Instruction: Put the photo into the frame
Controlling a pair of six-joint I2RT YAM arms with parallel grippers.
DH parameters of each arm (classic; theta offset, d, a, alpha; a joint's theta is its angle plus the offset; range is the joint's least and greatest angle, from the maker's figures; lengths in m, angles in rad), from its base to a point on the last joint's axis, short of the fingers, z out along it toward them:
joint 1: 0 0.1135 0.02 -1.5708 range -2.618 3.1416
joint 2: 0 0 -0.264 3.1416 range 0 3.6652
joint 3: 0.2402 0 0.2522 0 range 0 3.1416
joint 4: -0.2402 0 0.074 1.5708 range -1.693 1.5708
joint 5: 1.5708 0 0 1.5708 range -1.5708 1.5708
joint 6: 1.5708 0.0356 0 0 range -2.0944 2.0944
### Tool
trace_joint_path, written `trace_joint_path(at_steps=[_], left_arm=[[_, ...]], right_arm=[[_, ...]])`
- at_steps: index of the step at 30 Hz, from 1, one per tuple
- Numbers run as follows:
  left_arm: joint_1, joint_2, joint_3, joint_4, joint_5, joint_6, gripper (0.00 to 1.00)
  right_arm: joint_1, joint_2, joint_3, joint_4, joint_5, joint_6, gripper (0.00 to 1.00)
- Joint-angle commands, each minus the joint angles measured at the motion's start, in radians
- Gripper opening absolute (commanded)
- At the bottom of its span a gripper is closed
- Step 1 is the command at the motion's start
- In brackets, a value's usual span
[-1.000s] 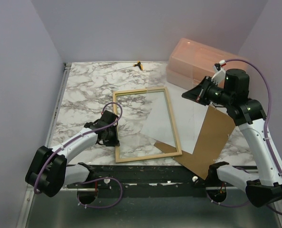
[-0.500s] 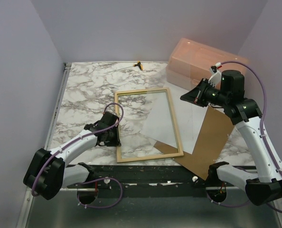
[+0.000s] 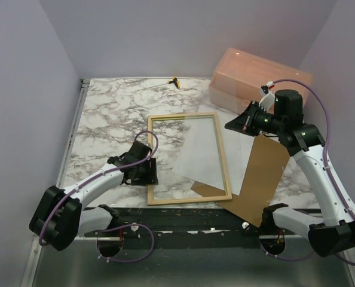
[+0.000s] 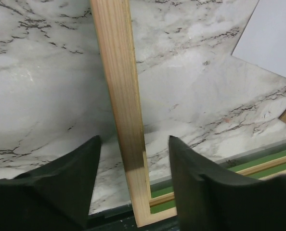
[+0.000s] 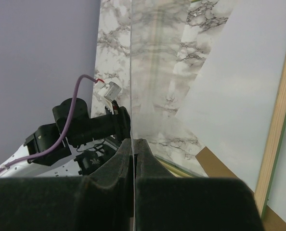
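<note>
Left wrist: frame [image 4: 120,96] rail lies between fingers of left pincer [image 4: 133,149].

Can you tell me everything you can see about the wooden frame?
The frame is a thin-railed rectangle lying flat on the marble table. Its pale bare wood faces up, and green shows along its near rail. The left gripper straddles its left rail by the near corner, jaws open, fingers not touching. The white photo and a brown board lie under its right side. The right gripper pinches a clear sheet above it.
</note>
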Motion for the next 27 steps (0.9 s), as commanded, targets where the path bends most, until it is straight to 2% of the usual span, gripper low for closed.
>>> trace_joint_path(at_steps=[1,3,8,17,23,27], left_arm=[[-0.013,-0.056,0.002,-0.013,0.032,0.009,0.69],[-0.012,-0.091,-0.007,-0.004,0.046,-0.002,0.75],[0.02,-0.183,-0.031,0.022,0.076,-0.042,0.75],[0.17,-0.287,-0.108,0.05,0.101,-0.107,0.62],[0.182,-0.267,-0.105,0.002,0.017,-0.105,0.5],[0.182,-0.244,-0.105,0.012,0.003,-0.096,0.47]], right_arm=[[-0.001,0.011,-0.008,0.055,-0.084,-0.034,0.01],[-0.002,0.018,-0.012,0.059,-0.101,-0.043,0.01],[-0.001,0.044,-0.014,0.067,-0.115,-0.048,0.01],[-0.001,0.109,-0.052,0.14,-0.248,-0.043,0.01],[-0.001,0.126,-0.11,0.244,-0.268,0.041,0.01],[-0.001,0.141,-0.149,0.304,-0.29,0.083,0.01]])
